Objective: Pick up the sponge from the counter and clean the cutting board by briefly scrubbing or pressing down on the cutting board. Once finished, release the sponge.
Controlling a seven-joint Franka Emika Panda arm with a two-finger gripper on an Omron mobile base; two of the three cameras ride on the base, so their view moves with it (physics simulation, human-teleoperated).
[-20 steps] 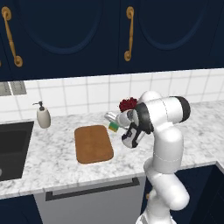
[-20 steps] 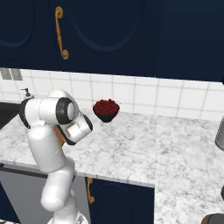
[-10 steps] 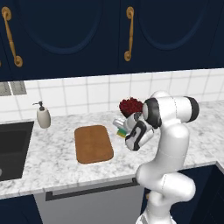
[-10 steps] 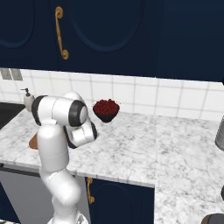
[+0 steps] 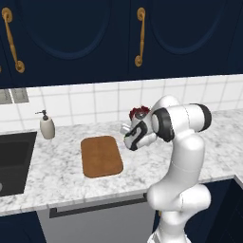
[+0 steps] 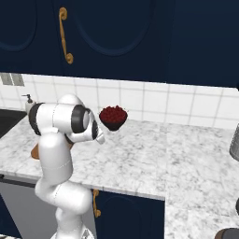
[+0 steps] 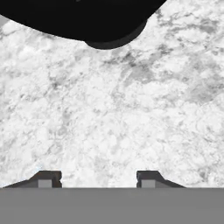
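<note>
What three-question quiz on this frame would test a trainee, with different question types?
1. True or false: the cutting board rests inside the sink.
2. What stands near the wall, left of the board? A) soap dispenser B) kettle C) toaster
3. Fill in: in the hand view, the jaws stand ___ over the bare counter.

Key: 1 false, it lies flat on the counter, right of the sink. 2 A. 3 open.
</note>
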